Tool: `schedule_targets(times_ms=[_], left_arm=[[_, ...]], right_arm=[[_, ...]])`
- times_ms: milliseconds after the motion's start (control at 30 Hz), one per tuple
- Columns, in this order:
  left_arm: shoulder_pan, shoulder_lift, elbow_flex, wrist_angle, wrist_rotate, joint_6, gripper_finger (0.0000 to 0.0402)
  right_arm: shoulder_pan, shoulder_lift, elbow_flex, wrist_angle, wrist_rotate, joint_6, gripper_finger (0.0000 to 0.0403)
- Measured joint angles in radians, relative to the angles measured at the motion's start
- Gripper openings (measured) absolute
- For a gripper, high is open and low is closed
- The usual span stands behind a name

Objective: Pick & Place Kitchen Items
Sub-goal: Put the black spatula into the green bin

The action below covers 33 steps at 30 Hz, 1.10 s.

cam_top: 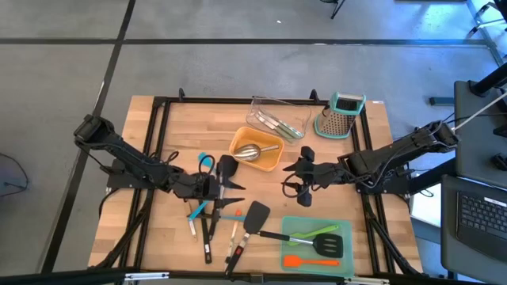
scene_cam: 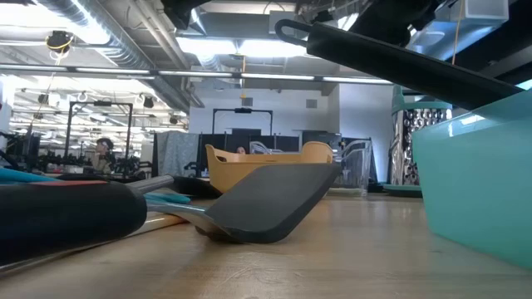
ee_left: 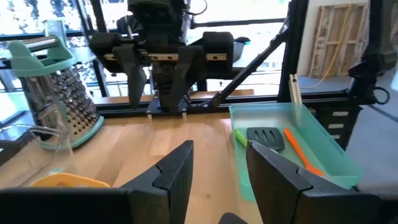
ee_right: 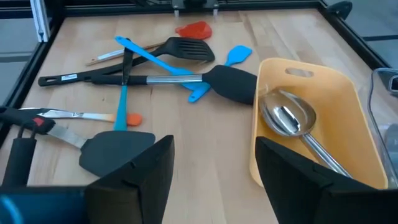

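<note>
Several long-handled kitchen items [cam_top: 215,218] lie in a loose pile on the wooden table, left of centre: black spatulas [ee_right: 233,82], blue tools [ee_right: 149,57] and an orange-tipped one. My left gripper [cam_top: 220,186] hovers open above the pile's far part, nothing between its fingers [ee_left: 219,152]. My right gripper [cam_top: 295,176] hangs open over bare table right of centre, tilted down toward the pile [ee_right: 214,143]. A steel scoop [ee_right: 287,118] lies in the orange tray [cam_top: 269,158]. A green spatula [cam_top: 317,236], an orange tool [cam_top: 310,260] and a black slotted spatula [ee_left: 266,138] lie in the teal tray [cam_top: 342,269].
A steel box grater with a teal top [cam_top: 342,115] stands at the far right. A clear tray [cam_top: 295,111] holding utensils sits at the far centre. The slotted spatula's black handle [scene_cam: 374,51] sticks out over the teal tray's rim. Bare table lies between the two grippers.
</note>
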<state>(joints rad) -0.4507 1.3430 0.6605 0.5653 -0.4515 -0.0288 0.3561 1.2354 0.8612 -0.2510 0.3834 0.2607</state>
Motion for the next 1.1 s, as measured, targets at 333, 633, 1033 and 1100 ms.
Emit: schedule_targets(times_ms=[333,633,1033,1100], left_arm=[[0.0,0.0,0.0,-0.015,0.003,-0.001,0.0143],[0.0,0.0,0.0,-0.037,0.017,-0.017,0.0143],[0.07,-0.007,0.065,0.158,-0.092,0.247,0.0143],[0.094,-0.007,0.066,0.129,-0.065,0.248,0.0143]], right_arm=[[0.0,0.0,0.0,0.001,-0.003,-0.015,0.0227],[0.0,0.0,0.0,0.012,-0.003,-0.035,0.0226],[-0.063,0.0,0.001,0.085,0.0,-0.151,0.0226],[-0.063,0.0,-0.007,0.053,0.001,-0.138,0.0226]])
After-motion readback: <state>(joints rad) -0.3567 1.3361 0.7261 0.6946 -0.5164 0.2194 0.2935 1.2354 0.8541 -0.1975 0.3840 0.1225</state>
